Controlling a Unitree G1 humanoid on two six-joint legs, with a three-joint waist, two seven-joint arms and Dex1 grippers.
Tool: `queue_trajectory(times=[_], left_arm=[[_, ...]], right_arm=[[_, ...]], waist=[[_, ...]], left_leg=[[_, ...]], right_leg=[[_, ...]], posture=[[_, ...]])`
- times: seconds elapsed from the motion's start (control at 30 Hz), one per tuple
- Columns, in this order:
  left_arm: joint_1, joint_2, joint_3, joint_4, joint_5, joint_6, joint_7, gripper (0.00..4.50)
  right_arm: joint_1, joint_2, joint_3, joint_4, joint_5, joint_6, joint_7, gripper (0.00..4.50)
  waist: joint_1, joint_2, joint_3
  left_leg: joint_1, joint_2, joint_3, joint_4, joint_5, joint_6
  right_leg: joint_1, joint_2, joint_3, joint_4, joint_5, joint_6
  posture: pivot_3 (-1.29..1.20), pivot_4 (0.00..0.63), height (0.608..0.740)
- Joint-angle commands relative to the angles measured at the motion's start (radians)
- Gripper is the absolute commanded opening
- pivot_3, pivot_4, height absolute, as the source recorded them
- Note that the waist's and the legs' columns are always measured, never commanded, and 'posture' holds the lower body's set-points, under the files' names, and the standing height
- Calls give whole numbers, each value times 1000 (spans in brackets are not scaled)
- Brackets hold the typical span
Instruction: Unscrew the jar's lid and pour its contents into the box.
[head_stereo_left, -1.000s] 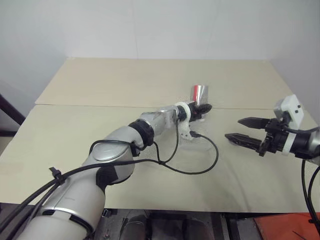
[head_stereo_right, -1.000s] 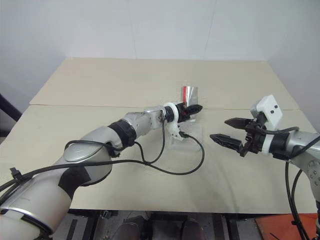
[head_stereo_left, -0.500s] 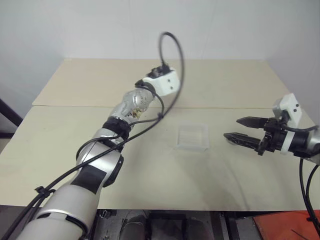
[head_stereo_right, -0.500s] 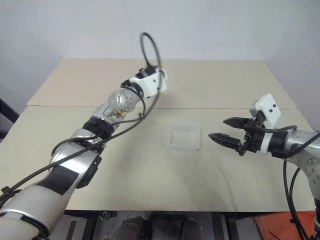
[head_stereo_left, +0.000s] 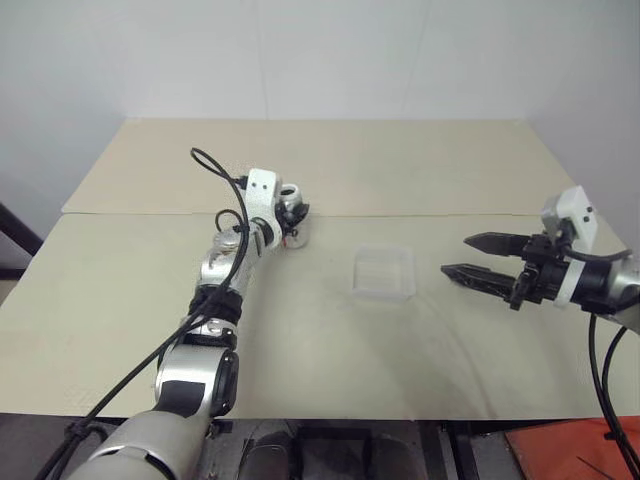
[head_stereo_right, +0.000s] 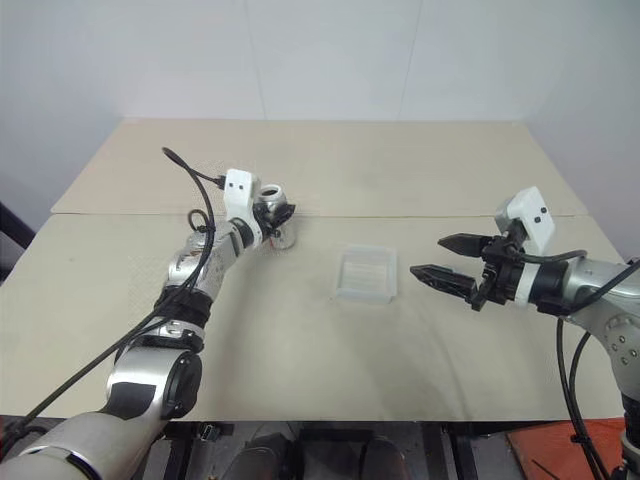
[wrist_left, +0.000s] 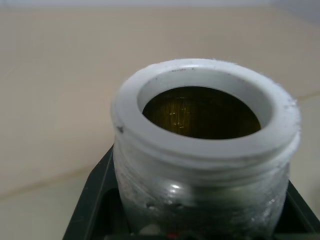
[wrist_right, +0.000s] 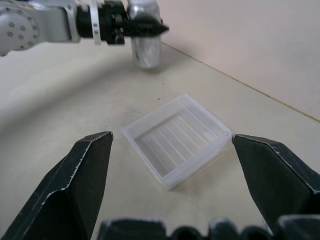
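Jar (head_stereo_left: 291, 225) open-mouthed, sitting upright on surface (head_stereo_left: 300, 330), clamped in left claw (head_stereo_left: 292, 213)
Box (head_stereo_left: 385, 271) lying well apart toward the right; right claw (head_stereo_left: 458, 256) hovering just beyond it, fingers spread wide, gripping nothing

The lower part of the jar (wrist_left: 205, 165) is cut off by the left wrist view's edge, and its label is largely hidden. Whether anything lies inside cannot be told.
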Motion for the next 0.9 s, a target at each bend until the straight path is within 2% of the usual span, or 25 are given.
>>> queue_trajectory(times=[0.03, 0.13, 0.27, 0.3, 0.37, 0.43, 0.53, 0.6, 0.7, 0.77, 0.9], left_arm=[[27, -1, -31, -72, 6, -56, -20, 2054], [24, 16, -108, -68, 80, -171, -38, 2054], [-154, 117, -402, 91, 445, -554, 22, 2054], [-226, 134, -464, 148, 533, -622, 77, 2054], [-413, 180, -684, 245, 836, -756, 275, 2054], [-522, 190, -823, 312, 1010, -824, 404, 2054], [-631, 144, -1043, 364, 1275, -800, 571, 2054], [-649, 96, -1199, 384, 1441, -776, 640, 2054], [-644, 47, -1360, 410, 1602, -737, 689, 2054], [-639, 8, -1400, 428, 1648, -676, 716, 2054], [-655, -42, -1364, 471, 1616, -648, 750, 2054]], right_arm=[[-21, -6, -9, -14, 12, -4, -2, 4448], [-28, -3, -3, -13, 12, -6, -5, 4448], [-37, -7, 5, -8, 6, -12, 0, 4448], [-37, -8, 6, -7, 3, -16, 2, 4448], [-30, -10, 1, -7, 0, -22, 8, 4448], [-24, -10, -2, -10, -3, -28, 13, 4448], [-20, -3, -5, -13, -11, -38, 9, 4448], [-25, 4, -14, -18, -7, -35, -6, 4448], [-22, 12, -34, -40, 11, -22, -31, 4448], [-2, 22, -64, -71, 27, -14, -57, 4448], [35, 55, -130, -129, 89, 10, -113, 4448]], waist=[[-1, 0, 0], [0, 0, 0], [8, 0, 0], [12, 0, 0], [21, -2, 1], [27, -1, 1], [28, -1, 1], [28, -1, 1], [24, -1, 1], [21, -2, 1], [26, -2, 1]], left_leg=[[0, 0, 0, 0, 0, 0], [0, 0, 0, 0, 0, 0], [0, -3, 0, 0, 0, 0], [0, -3, 0, 0, 0, 0], [-2, -4, -1, 0, 0, 1], [-2, -5, -2, -2, -1, 1], [-2, -6, -1, -6, -1, 2], [-2, -6, -1, -6, -1, 2], [-3, -6, 0, -6, -1, 2], [-4, -5, 0, -7, -1, 1], [-5, -4, -1, -6, -1, 1]], right_leg=[[0, 0, 0, 0, 0, 0], [0, 0, 0, 0, 0, 0], [0, 0, -1, -1, 0, 0], [0, 0, -1, -1, 0, 0], [0, 0, -1, -2, 0, 0], [0, 0, -1, -5, 0, 1], [1, -1, 0, -10, 1, 1], [1, 0, -1, -10, 1, 1], [-1, 0, -1, -10, 1, 1], [-2, 0, -1, -9, 1, 1], [-3, 0, -1, -8, 1, 1]], posture=[[0, 150, 740], [0, 150, 740], [0, 150, 740], [0, 150, 740], [0, 150, 740], [0, 150, 740], [0, 150, 740], [0, 150, 740], [0, 150, 740], [0, 150, 740], [0, 150, 740]])
